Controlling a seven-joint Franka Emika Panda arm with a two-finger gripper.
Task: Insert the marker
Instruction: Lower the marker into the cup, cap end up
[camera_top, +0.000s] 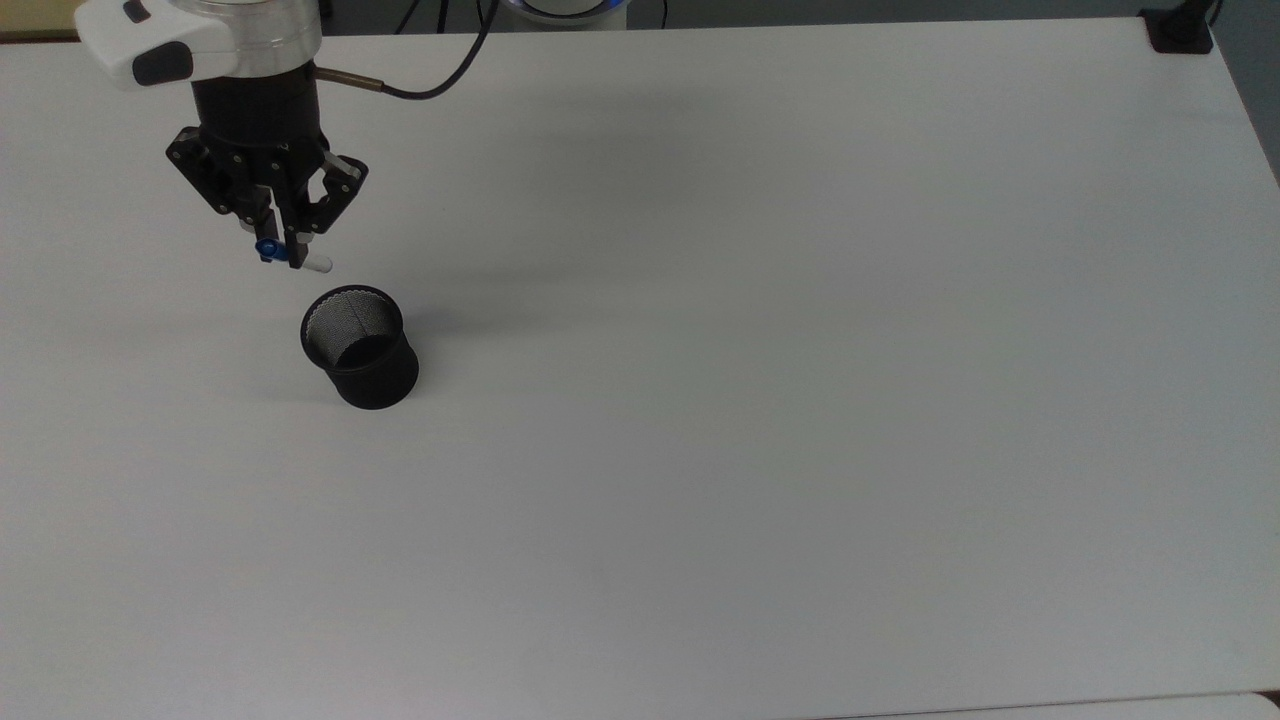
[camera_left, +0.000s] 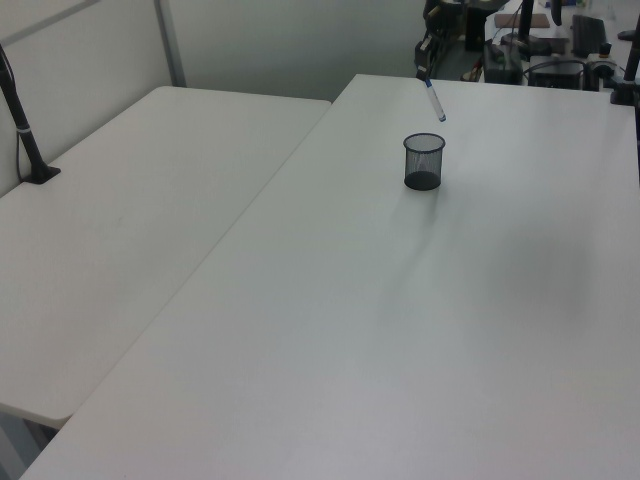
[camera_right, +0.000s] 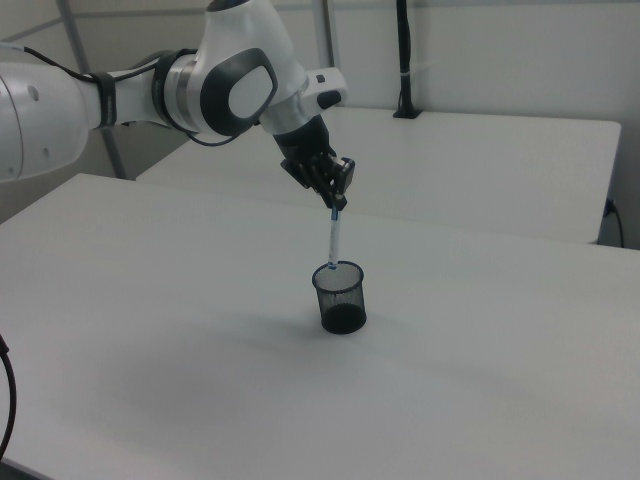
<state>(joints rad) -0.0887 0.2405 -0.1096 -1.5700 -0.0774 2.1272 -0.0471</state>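
One black two-finger gripper (camera_top: 283, 250) (camera_right: 337, 200) on white Panda arm (camera_right: 235, 85), fingers closed onto upper end of slim white-barrelled marker with blue cap (camera_top: 290, 256) (camera_left: 434, 101) (camera_right: 333, 238). Marker held in air, hanging nearly upright with slight tilt; blue cap end at fingers, lower tip pointing down. In right view, lower tip just above rim of black cylindrical mesh cup (camera_top: 359, 346) (camera_left: 423, 162) (camera_right: 340, 297), at about 12 o'clock of cup mouth; cannot tell whether tip has crossed rim. In left view, marker clear of cup, above it at 12 o'clock. In top view, gripper at roughly 11 o'clock from cup, near it. Cup upright, mouth open, standing on plain white tabletop (camera_top: 800, 400) (camera_left: 400, 330) (camera_right: 480, 400). Black cable (camera_top: 440, 75) running from gripper wrist toward 1 o'clock in top view. Second white table (camera_left: 120, 220) alongside, toward 9 o'clock in left view.
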